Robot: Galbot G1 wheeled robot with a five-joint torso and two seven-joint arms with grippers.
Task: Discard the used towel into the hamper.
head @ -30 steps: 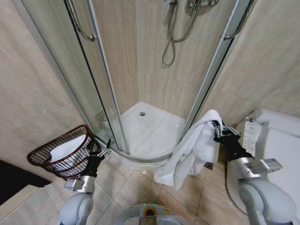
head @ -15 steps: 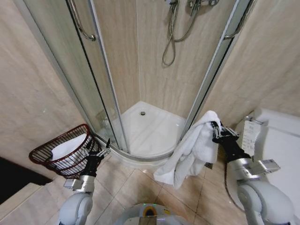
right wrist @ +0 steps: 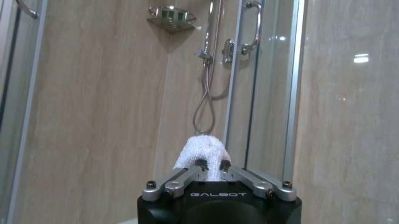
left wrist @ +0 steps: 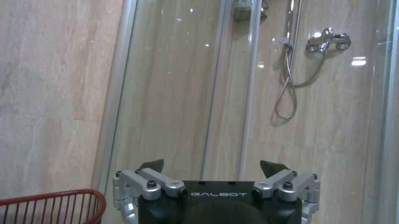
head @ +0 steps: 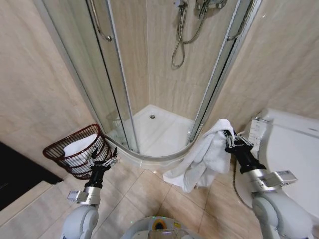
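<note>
Right tool holds the towel up beside the shower; hamper sits on the floor at the left.

Head view: the right tool (head: 230,141) is clamped on a white towel (head: 204,157) that hangs in folds above the tiled floor (head: 149,191), just in front of the shower tray (head: 157,130) and near the toilet (head: 291,149). The hamper (head: 75,152), with white cloth inside, stands on the floor by the glass shower door (head: 87,74); the left tool (head: 102,160) hovers just beside its rim, fingers spread and empty. Left wrist view: the left tool (left wrist: 212,170) has its jaws wide apart, the hamper (left wrist: 53,207) rim near it. Right wrist view: the right tool (right wrist: 210,164) pinches a tuft of the towel (right wrist: 203,150), the shower hose (right wrist: 206,93) behind.
</note>
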